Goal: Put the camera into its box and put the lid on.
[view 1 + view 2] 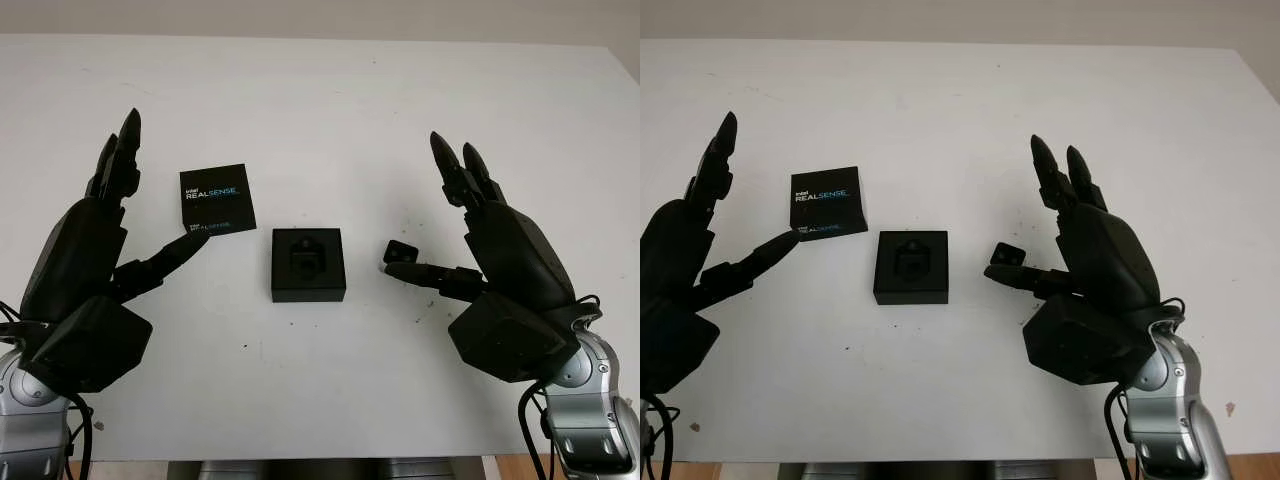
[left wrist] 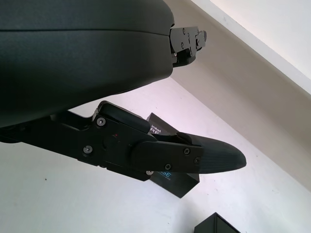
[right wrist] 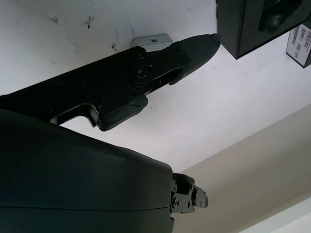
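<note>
Both hands are up over the white table and holding nothing. The open box sits dead centre between them, and the small camera lies just beside it on the right, with the right hand hovering released, its thumb tip right at the camera. That hand looks nearer for the pick. The left hand is open too, thumb near the RealSense lid, lying left of the box.

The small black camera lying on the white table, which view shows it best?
The left eye view: the small black camera lies in plain sight right of the open black box, just beyond the open right hand. The right eye view shows the same. In the right wrist view a finger covers most of it, leaving its silver edge.
</note>
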Controlling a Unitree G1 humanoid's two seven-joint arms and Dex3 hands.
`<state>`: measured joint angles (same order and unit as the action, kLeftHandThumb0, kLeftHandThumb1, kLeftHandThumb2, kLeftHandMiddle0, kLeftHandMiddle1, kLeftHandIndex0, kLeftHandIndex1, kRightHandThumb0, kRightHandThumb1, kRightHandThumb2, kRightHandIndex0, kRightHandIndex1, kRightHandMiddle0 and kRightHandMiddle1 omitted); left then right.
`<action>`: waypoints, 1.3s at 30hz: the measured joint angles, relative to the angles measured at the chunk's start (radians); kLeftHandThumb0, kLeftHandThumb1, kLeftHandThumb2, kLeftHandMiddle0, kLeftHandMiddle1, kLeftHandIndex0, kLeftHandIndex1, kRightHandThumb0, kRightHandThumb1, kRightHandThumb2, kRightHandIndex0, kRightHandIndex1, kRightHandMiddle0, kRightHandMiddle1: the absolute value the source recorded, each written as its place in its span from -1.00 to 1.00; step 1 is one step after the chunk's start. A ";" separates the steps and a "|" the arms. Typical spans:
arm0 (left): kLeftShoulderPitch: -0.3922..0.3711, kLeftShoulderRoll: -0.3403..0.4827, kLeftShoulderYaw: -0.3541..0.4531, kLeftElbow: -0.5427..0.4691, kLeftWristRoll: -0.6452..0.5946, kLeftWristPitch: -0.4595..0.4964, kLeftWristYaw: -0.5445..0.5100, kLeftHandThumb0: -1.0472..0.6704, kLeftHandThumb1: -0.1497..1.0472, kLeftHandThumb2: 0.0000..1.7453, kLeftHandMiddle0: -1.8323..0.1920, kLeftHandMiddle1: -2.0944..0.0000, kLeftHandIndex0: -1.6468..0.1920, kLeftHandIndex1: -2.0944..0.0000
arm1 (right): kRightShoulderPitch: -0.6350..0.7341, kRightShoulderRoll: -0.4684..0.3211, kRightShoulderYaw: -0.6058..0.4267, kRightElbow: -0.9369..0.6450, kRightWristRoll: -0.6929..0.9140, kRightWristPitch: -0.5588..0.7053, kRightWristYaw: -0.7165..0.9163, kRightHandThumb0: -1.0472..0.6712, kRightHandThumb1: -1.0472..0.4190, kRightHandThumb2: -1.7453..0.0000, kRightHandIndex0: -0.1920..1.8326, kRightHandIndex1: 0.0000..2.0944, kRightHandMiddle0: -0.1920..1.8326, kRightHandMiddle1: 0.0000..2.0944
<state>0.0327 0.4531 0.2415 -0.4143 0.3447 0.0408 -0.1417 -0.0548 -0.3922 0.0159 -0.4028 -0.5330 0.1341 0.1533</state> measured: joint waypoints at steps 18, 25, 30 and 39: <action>0.002 0.003 0.004 0.002 0.015 -0.021 0.008 -0.69 1.00 -0.58 1.00 1.00 1.00 0.97 | 0.015 -0.023 -0.006 0.013 -0.028 -0.009 -0.003 -0.64 -0.74 0.94 -0.94 -0.95 -0.60 -0.86; 0.001 0.004 0.003 0.002 0.005 -0.021 0.002 -0.66 1.00 -0.61 1.00 1.00 1.00 0.98 | 0.032 -0.039 -0.010 0.013 -0.068 -0.013 -0.011 -0.63 -0.73 0.94 -0.89 -0.93 -0.46 -0.87; 0.000 0.013 0.003 0.011 0.001 -0.022 0.000 -0.68 1.00 -0.61 1.00 1.00 1.00 0.97 | 0.035 -0.038 -0.001 0.036 -0.095 -0.016 -0.036 -0.64 -0.73 0.94 -0.85 -0.92 -0.41 -0.88; -0.001 0.017 0.001 0.016 0.003 -0.019 0.000 -0.67 1.00 -0.62 1.00 1.00 1.00 0.98 | 0.036 -0.039 0.010 0.096 -0.114 -0.042 -0.058 -0.63 -0.75 0.93 -0.82 -0.93 -0.37 -0.89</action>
<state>0.0316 0.4704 0.2420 -0.3981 0.3477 0.0216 -0.1417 -0.0186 -0.4316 0.0257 -0.3071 -0.6467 0.0916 0.0956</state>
